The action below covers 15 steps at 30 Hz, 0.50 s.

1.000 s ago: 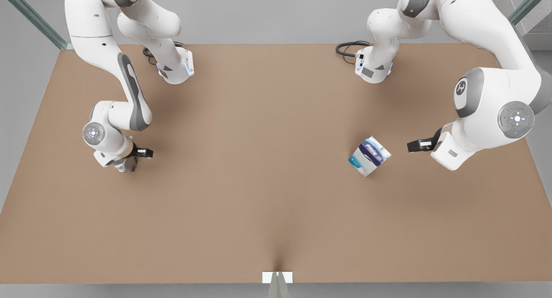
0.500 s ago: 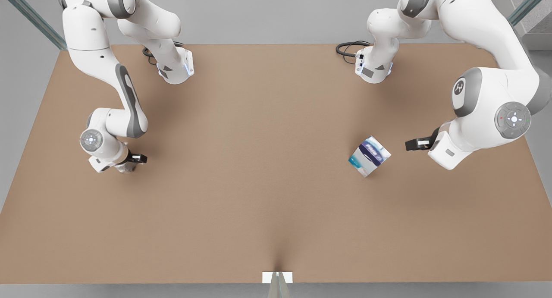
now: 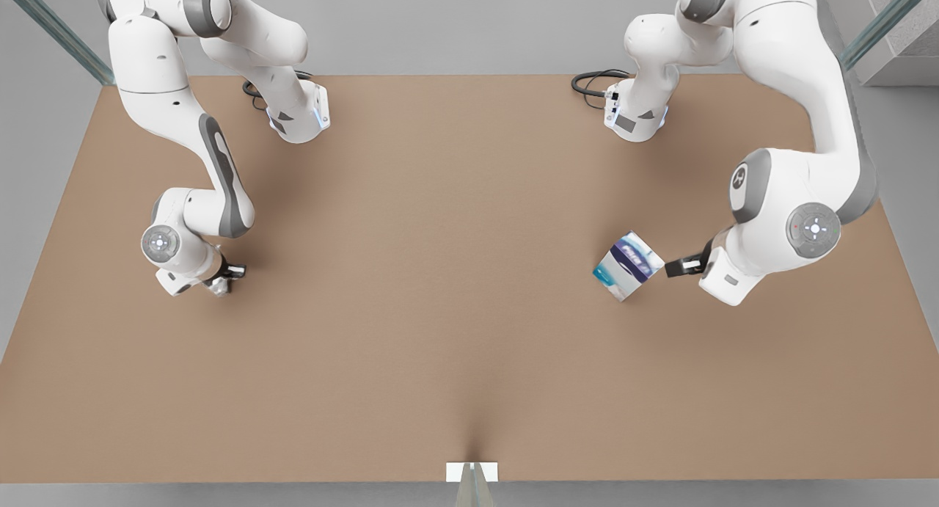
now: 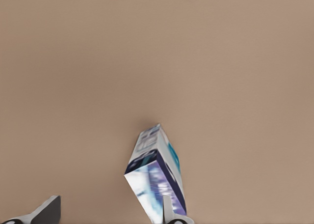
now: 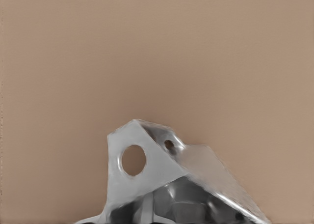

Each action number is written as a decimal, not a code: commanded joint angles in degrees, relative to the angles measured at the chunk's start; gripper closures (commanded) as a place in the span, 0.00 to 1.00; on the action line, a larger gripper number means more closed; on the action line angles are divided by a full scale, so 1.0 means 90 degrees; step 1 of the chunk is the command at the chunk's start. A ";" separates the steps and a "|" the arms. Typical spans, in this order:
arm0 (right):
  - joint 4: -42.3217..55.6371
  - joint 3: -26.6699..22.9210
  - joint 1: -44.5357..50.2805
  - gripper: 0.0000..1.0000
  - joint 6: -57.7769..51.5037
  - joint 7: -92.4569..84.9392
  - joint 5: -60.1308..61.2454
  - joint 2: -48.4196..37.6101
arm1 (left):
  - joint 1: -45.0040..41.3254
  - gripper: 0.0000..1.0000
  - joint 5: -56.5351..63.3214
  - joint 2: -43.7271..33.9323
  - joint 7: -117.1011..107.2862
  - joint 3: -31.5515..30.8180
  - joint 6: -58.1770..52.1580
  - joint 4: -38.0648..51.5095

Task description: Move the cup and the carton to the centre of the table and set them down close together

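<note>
Plain light brown and rectangular, the flat surface point(image 3: 455, 309) carries a small white tab point(image 3: 472, 472) at the middle of its near edge and two white arm bases at its far edge, with grey floor around it. On the front view's right stands the small white box-shaped carton with dark blue and teal printed bands point(image 3: 628, 265), turned cornerwise and well off the centre. The left pincer point(image 3: 678, 266) lies just beside the carton's right corner, its dark fingers pointing at the box; in the left wrist view the carton point(image 4: 156, 177) rises between two pale fingertips point(image 4: 168, 210), one close against its printed side and the other well apart, so the fingers are spread wide and grip nothing. On the front view's left, far from the carton, the right pincer point(image 3: 224, 276) is down at the surface over the small silvery-grey, shiny, faceted cup point(image 3: 218, 285), which peeks out beneath the wrist. The right wrist view shows the cup point(image 5: 167, 177) very close, with a round hole in one pale facet; whether the right pincer's fingers are spread or closed on the cup, I cannot tell.
</note>
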 commanded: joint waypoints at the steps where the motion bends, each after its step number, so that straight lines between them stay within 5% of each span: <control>1: 0.0003 0.0000 0.0001 0.79 -0.0002 -0.0002 0.0000 -0.0007 | 0.0003 0.00 0.0003 -0.0001 0.0000 0.0005 0.0068 -0.0045; 6: 0.0140 0.0010 0.0001 0.79 -0.0002 -0.0110 0.0000 -0.0036 | -0.0133 0.00 0.0003 -0.0733 0.0000 0.0278 0.1533 -0.1647; 15: 0.0667 0.0068 0.0410 0.79 -0.0500 -0.0110 0.0098 -0.0212 | -0.0505 0.00 0.0003 -0.0987 -0.1699 0.0288 0.2119 -0.2555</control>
